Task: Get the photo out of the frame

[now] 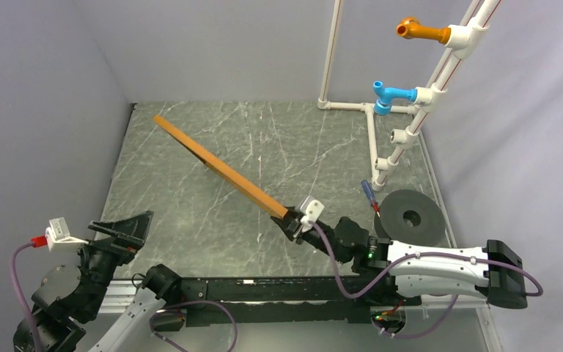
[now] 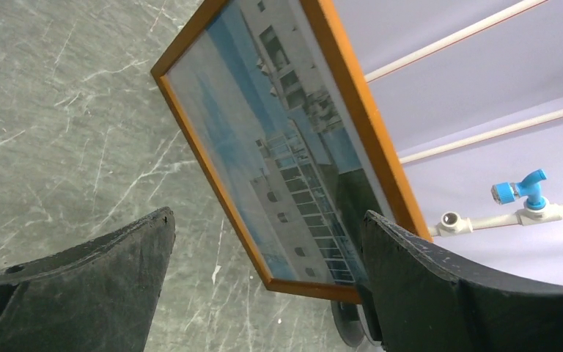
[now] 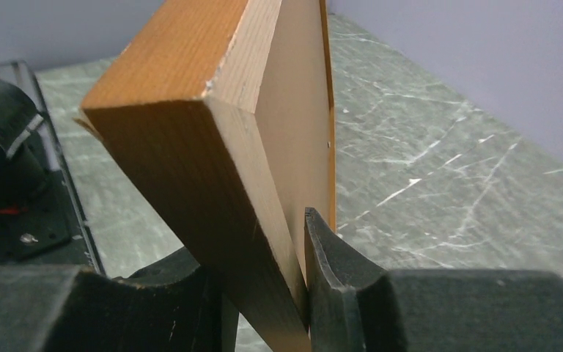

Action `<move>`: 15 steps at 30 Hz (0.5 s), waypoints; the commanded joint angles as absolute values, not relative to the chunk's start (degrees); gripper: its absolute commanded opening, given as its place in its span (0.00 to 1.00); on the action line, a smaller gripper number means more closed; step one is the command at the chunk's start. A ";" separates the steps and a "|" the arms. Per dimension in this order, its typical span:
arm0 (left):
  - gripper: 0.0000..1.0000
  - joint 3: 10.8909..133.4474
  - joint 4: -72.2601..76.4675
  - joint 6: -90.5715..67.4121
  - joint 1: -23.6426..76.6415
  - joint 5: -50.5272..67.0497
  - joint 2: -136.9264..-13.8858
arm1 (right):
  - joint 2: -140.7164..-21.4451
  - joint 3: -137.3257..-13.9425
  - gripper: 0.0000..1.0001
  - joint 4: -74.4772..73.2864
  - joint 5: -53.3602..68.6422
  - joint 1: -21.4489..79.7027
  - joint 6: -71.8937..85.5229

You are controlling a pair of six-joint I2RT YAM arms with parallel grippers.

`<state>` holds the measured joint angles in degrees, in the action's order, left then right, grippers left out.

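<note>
The frame (image 1: 220, 166) was held on edge over the middle of the tabletop (image 1: 190, 220). From above it was seen edge-on, as a thin line running from the right hand (image 1: 298, 220) toward 10 o'clock. That hand was clamped on the frame's near corner, with one finger on the picture side and the other against the board (image 3: 297, 110) at the back. Whether the lower edge touched the tabletop could not be told. The photo (image 2: 264, 147) was seated in the frame, its face turned toward 7 o'clock. The left hand (image 1: 133, 227) was parked there, spread wide and empty, well apart from the frame.

The frame was judged stiff and fairly light, since it was carried by a single corner without visible sag. That long lever was also judged likely to let it twist in the grip. The wood looked smooth and could slip under a sideways pull. The photo and board were judged thin and flat, rigid enough to be pushed but easily creased or scuffed on the printed face. Whether a pane covered the print could not be told.

A hold on the frame's wood was judged safest. The photo was thought best freed by pressure on the board from the 1 o'clock side, or by a pinch at an exposed board edge, never on the print.
</note>
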<state>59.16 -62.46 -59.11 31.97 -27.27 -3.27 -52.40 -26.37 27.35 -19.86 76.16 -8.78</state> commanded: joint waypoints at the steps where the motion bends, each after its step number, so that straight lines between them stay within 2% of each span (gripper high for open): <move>1: 0.99 58.64 -61.58 -57.38 32.02 -27.38 -4.76 | -50.82 -26.17 0.00 25.45 -2.91 72.33 14.33; 15: 0.99 57.82 -59.99 -58.01 32.06 -25.67 -6.05 | -53.06 -17.03 0.00 36.30 11.59 56.92 34.95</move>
<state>58.00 -62.22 -59.16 31.97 -26.76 -4.47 -50.63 -22.26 34.57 -1.19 59.88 20.08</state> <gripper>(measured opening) 0.994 0.334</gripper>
